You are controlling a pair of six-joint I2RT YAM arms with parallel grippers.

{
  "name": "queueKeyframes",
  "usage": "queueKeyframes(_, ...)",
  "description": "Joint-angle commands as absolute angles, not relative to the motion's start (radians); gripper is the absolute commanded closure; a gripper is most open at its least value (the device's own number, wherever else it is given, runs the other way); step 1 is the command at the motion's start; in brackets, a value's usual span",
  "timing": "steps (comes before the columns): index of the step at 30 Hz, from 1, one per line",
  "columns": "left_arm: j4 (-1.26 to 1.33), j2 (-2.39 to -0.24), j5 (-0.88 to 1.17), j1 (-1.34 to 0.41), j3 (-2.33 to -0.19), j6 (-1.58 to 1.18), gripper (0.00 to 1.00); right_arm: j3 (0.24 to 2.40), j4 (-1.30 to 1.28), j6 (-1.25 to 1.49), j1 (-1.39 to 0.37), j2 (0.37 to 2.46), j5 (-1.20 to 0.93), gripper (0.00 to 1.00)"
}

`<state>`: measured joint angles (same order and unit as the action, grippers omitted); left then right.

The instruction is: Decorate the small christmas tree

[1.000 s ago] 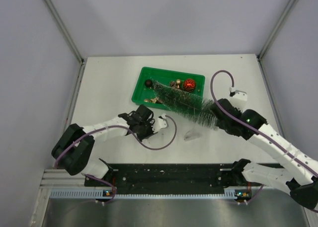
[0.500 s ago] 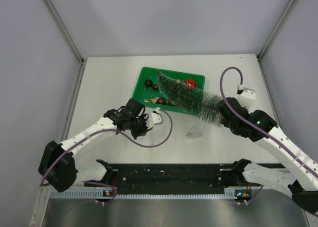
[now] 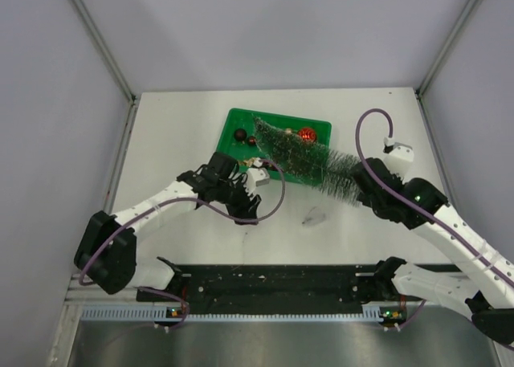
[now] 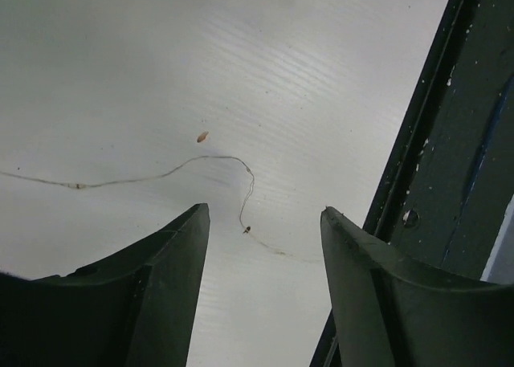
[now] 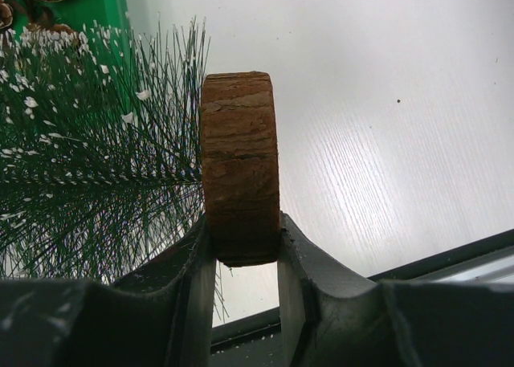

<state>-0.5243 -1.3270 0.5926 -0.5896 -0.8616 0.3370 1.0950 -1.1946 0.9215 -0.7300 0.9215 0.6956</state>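
Right pincer point(image 5: 241, 237) clamps the frosted green bristle tree point(image 3: 301, 154) only by its brown wooden base point(image 5: 239, 162), so it may sag into the green plastic tray point(image 3: 277, 115); left pincer point(image 4: 263, 214) apart.

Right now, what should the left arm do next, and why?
Probably lower the left gripper onto the thin thread and close: its jaws stand open, the thread lies on the table just ahead, and the right gripper holds the small christmas tree by its base.
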Motion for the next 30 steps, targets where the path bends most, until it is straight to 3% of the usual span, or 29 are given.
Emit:
queueKeyframes(1, -0.358, -1.403, 0.644, -0.601, -0.882, 0.189, 0.34, 1.152, -1.163, 0.951, -0.724, 0.922, 0.727, 1.00)
queueKeyframes(5, -0.293, -1.456, 0.591, -0.626, -0.882, 0.131, 0.27, 1.164, -1.160, 0.946, -0.726, 0.933, 0.732, 1.00)
queueKeyframes(12, -0.204, -1.568, 0.520, -0.646, -0.888, 0.104, 0.32, 1.173, -1.169, 0.946, -0.724, 0.928, 0.739, 1.00)
queueKeyframes(15, -0.209, -1.583, 0.460, -0.655, -0.882, 0.142, 0.46, 1.180, -1.177, 0.946, -0.724, 0.923, 0.747, 1.00)
queueKeyframes(22, -0.313, -1.485, 0.456, -0.653, -0.876, 0.235, 0.97, 1.187, -1.180, 0.950, -0.724, 0.923, 0.768, 1.00)
queueKeyframes(30, -0.578, -1.341, 0.541, -0.655, -0.887, 0.385, 1.00, 1.169, -1.174, 0.977, -0.721, 0.925, 0.796, 1.00)
